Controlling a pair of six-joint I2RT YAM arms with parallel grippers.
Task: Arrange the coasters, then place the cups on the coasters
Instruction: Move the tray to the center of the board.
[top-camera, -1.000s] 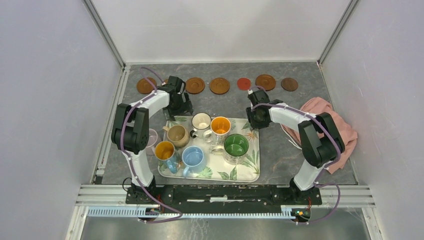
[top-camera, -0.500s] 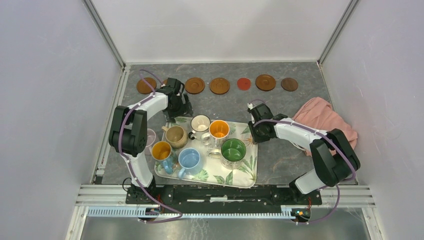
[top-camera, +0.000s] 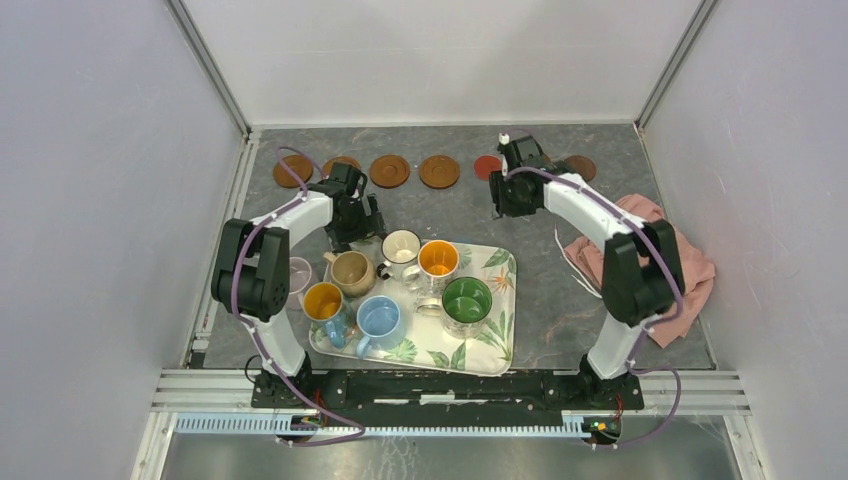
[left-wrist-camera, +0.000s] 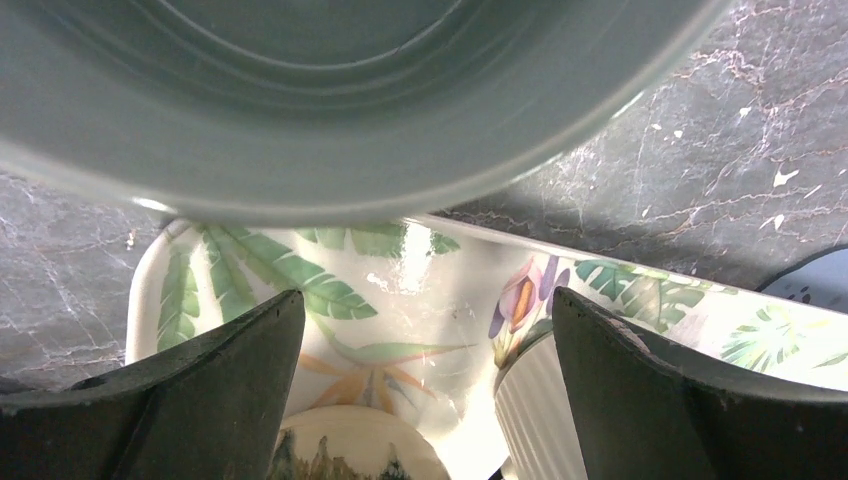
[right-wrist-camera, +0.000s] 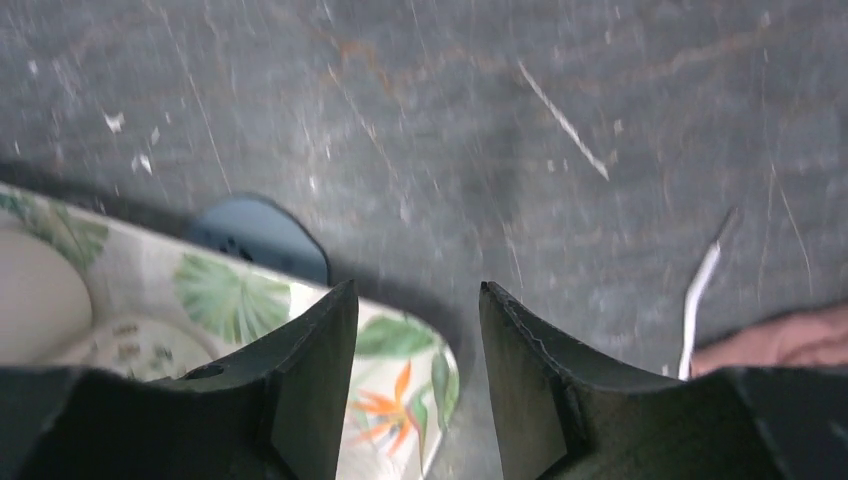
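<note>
Seven coasters (top-camera: 439, 171) are lying in a row beyond the far edge of the tray (top-camera: 497, 335). Six cups (top-camera: 467, 298) are sitting on the tray, with a pale pink one (top-camera: 298, 275) just off its left side.

Left gripper (left-wrist-camera: 425, 320) is hanging over the tray's far left corner, fingers spread wide and gripping nothing, with a grey-green mug (left-wrist-camera: 300, 100) right by it. Right gripper (right-wrist-camera: 418, 295) is hovering past the far right corner, jaws partly apart, also empty.

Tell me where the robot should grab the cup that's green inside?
I'd grab the green-inside cup by its wall at the rim, on the right side, coming straight down from above. It stands upright with its mouth open, that side faces bare tray, and the orange-inside cup crowds its far left.
</note>
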